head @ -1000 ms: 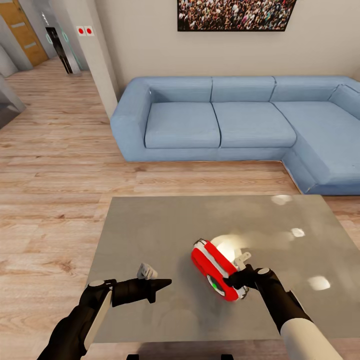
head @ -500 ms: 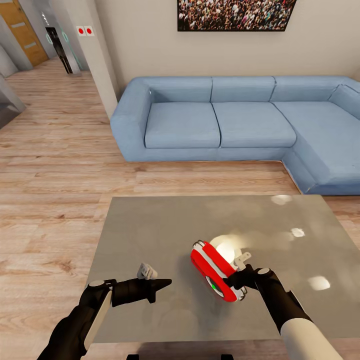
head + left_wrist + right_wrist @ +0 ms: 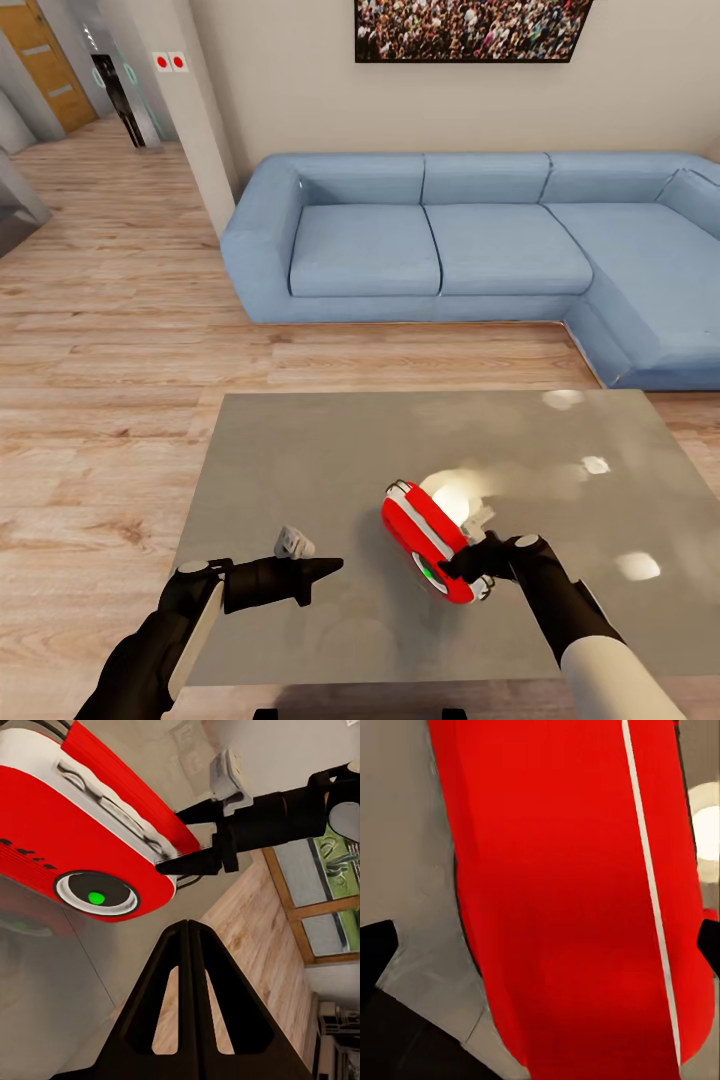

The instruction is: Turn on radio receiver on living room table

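While radio receiver [image 3: 428, 541] lay on table [image 3: 300, 450], right gripper [image 3: 462, 567] straddled it at 3 o'clock, fingers spread; left gripper [image 3: 325, 570] pinched closed, empty.

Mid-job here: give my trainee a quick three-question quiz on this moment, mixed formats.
1. True or false: the radio lies on the sofa.
2. Multiple choice: which gripper is right at the radio? A) left gripper B) right gripper C) both
3. Fill in: the small light in the radio's dial, seen from the left wrist, is ____.

Key
1. False: it is on the table.
2. B: the right gripper's tips are at the radio's near end; the left gripper hovers apart over the table, fingers together.
3. Green.
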You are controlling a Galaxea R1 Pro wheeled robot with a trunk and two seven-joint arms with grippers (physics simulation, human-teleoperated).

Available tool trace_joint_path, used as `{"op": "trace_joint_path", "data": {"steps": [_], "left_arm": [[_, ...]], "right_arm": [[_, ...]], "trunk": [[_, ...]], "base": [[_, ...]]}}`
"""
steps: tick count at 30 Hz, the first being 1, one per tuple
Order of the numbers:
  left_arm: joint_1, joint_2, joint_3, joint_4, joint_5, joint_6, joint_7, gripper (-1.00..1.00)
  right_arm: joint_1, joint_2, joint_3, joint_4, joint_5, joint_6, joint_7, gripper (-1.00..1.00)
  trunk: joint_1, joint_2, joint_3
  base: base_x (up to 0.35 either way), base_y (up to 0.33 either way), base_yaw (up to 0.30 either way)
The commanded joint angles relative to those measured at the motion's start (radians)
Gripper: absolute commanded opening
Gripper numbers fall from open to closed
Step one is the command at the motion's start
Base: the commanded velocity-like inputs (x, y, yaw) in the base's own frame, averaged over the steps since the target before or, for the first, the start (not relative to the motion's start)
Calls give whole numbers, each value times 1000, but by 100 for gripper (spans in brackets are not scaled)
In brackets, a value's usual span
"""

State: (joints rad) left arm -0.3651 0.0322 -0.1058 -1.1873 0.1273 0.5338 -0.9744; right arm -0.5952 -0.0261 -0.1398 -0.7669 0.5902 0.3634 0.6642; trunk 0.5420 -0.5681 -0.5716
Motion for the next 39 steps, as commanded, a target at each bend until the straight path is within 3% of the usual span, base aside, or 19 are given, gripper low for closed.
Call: {"op": "trace_joint_path", "data": {"steps": [1,4,10,13,18,29,32,36,39], "left_arm": [[0,0,0,0,0,0,0,-100],[0,0,0,0,0,0,-1,-100],[0,0,1,0,0,0,0,-100],[0,0,1,0,0,1,0,-100],[0,1,3,0,1,2,-1,-100],[0,1,6,-4,4,3,-1,-100],[0,1,6,-4,5,3,-1,-100],[0,2,6,-5,5,3,-1,-100],[0,0,6,-3,5,3,-1,-100]], "right_arm": [[0,0,0,-2,0,2,29,100],[0,0,-1,-32,0,17,86,100],[0,-1,6,-295,0,254,118,100],[0,-3,6,-371,1,315,154,100],[0,-4,7,-449,9,378,206,100],[0,-11,9,-589,18,484,222,100],[0,-13,9,-612,47,493,222,100],[1,-8,8,-619,122,495,222,100],[22,-8,7,-638,148,494,222,100]], "trunk": [[0,0,0],[0,0,0],[0,0,0],[0,0,0],[0,0,0],[0,0,0],[0,0,0],[0,0,0],[0,0,0]], "base": [[0,0,0],[0,0,0],[0,0,0],[0,0,0],[0,0,0],[0,0,0],[0,0,0],[0,0,0],[0,0,0]]}}
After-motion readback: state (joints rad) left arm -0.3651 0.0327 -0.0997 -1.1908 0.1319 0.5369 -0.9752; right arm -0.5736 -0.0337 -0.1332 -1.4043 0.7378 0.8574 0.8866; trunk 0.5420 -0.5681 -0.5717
